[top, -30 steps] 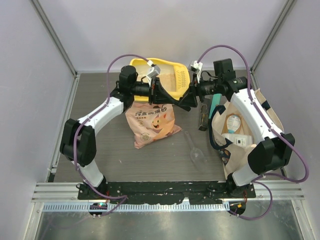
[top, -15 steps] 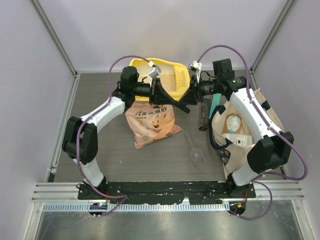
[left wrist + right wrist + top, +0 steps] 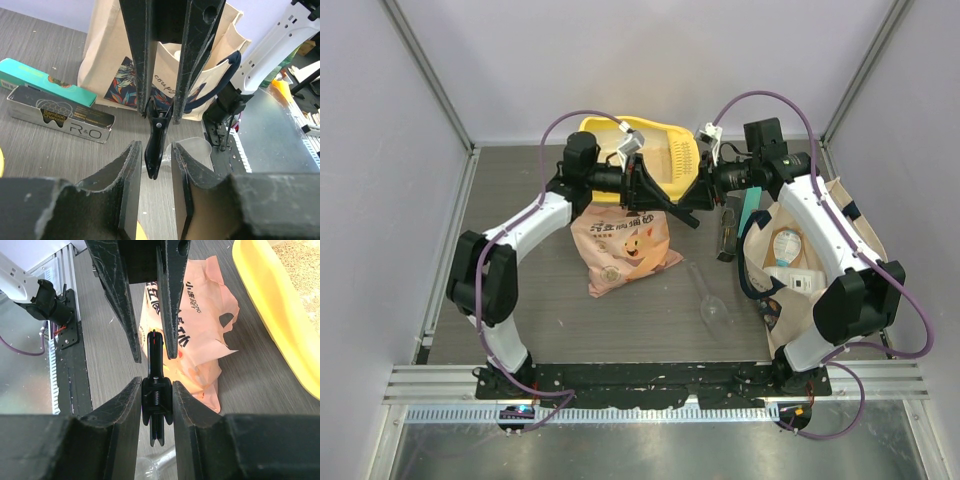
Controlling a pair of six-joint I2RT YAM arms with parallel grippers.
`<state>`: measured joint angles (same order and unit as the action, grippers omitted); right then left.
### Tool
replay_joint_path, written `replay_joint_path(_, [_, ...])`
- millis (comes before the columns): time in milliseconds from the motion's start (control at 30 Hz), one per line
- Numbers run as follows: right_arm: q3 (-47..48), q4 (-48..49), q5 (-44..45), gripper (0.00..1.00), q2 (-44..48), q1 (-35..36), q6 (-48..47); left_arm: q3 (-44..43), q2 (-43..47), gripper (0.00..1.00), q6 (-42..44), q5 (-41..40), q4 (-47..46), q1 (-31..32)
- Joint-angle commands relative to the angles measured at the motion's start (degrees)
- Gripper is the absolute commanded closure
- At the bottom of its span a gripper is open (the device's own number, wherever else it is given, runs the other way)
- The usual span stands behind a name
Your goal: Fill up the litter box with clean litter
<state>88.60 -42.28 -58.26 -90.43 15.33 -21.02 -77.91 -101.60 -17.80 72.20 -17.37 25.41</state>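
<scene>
The yellow litter box (image 3: 665, 150) stands at the back of the table, with pale beige clean litter (image 3: 300, 260) inside its rim (image 3: 270, 300). The peach-orange litter bag (image 3: 623, 245) lies just in front of it, also in the right wrist view (image 3: 200, 305). Both grippers meet nose to nose above the bag. My right gripper (image 3: 157, 400) is shut on a black clip (image 3: 157, 390). My left gripper (image 3: 155, 170) is open: the clip's tip (image 3: 156, 150) hangs between its fingers with a gap on each side.
A cream canvas tote (image 3: 800, 260) with dark handles stands at the right. A clear plastic scoop (image 3: 712, 305) lies on the table before it. A teal box (image 3: 45, 80) and a silver box (image 3: 60, 117) lie beside the tote.
The right gripper has closed on the black clip. The left gripper, shut on it before, has opened. Both arms have hardly moved.
</scene>
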Motion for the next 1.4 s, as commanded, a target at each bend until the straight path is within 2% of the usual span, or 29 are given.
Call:
replay_joint_path(0, [2.6,2.7,-2.0,0.98,0.0,0.4,1.8,-2.9,-1.1,0.68,-1.0,2.2,-2.5,0.3])
replay_joint_path(100, [3.0,3.5,-2.2,0.98,-0.4,0.4,3.1,-3.3,-1.8,0.69,-1.4,2.9,-2.2,0.3])
replay_joint_path(133, [3.1,3.6,-2.1,0.98,-0.3,0.5,3.2,-3.5,-1.8,0.75,-1.4,3.0,-2.3,0.3])
replay_joint_path(167, [3.1,3.6,-1.9,0.98,-0.4,0.6,3.2,-3.7,-2.0,0.9,-1.4,3.3,-2.3,0.3])
replay_joint_path(233, [3.0,3.5,-1.2,0.98,-0.4,0.6,3.4,-4.0,-2.1,0.99,-1.4,3.8,-2.7,0.3])
replay_joint_path(267, [2.8,3.4,-0.1,0.91,-0.4,0.6,3.9,-3.9,-2.2,1.0,-1.6,4.1,-2.8,0.3])
replay_joint_path(300, [2.8,3.8,0.9,0.77,-0.2,0.6,4.0,-4.0,-2.1,1.0,-1.7,4.4,-3.1,0.3])
replay_joint_path(333, [2.8,3.7,3.4,0.53,0.0,0.5,3.6,-4.0,-2.1,1.0,-2.0,4.7,-3.3,0.3])
replay_joint_path(367, [2.9,3.4,4.5,0.47,0.7,0.5,1.5,-3.9,-2.1,1.0,-2.6,4.9,-3.5,0.3])
replay_joint_path(433, [2.9,2.5,6.7,0.38,1.2,0.5,-0.2,-3.4,-2.0,1.0,-3.5,5.0,-5.3,0.2])
replay_joint_path(567, [3.1,0.7,5.9,0.37,0.5,0.4,-0.9,-2.4,-2.5,1.0,-7.4,5.0,-10.2,0.2])
replay_joint_path(700, [2.3,1.8,4.6,0.41,0.3,0.5,0.7,-2.4,-2.8,1.0,-8.7,5.0,-11.6,0.0])
replay_joint_path(800, [2.3,1.9,3.4,0.48,0.2,0.5,1.0,-2.5,-2.9,1.0,-8.7,5.1,-11.6,0.1])
replay_joint_path(900, [2.5,1.9,1.7,0.6,-0.2,0.5,1.2,-2.9,-3.3,1.0,-8.9,4.8,-11.3,0.1])
replay_joint_path(967, [2.7,2.2,0.7,0.68,-0.5,0.4,1.6,-3.0,-3.3,0.89,-8.9,4.6,-11.1,0.1])
replay_joint_path(1000, [2.8,2.4,0.4,0.7,-0.5,0.5,1.8,-3.0,-3.3,0.8,-8.9,4.1,-10.9,0.0])
replay_joint_path(1033, [3.0,2.5,0.1,0.74,-0.4,0.5,2.3,-3.0,-3.3,0.65,-8.8,3.7,-10.9,0.1])
replay_joint_path(1067, [2.9,2.7,0.0,0.79,-0.6,0.5,2.4,-2.9,-3.3,0.61,-8.7,3.6,-10.9,0.1])
replay_joint_path(1100, [2.9,2.7,-0.1,0.83,-0.7,0.4,2.5,-2.9,-3.3,0.59,-8.7,3.6,-10.9,0.1])
replay_joint_path(1133, [2.9,2.6,-0.3,0.93,-0.7,0.3,2.6,-2.9,-3.4,0.57,-8.7,3.6,-10.9,0.1])
replay_joint_path(1167, [2.8,2.7,-0.4,0.97,-0.8,0.3,2.6,-2.9,-3.4,0.57,-8.7,3.6,-10.9,0.1])
replay_joint_path(1367, [3.0,2.6,-1.2,0.98,-0.9,0.3,2.7,-3.0,-3.7,0.57,-8.7,3.7,-10.7,0.0])
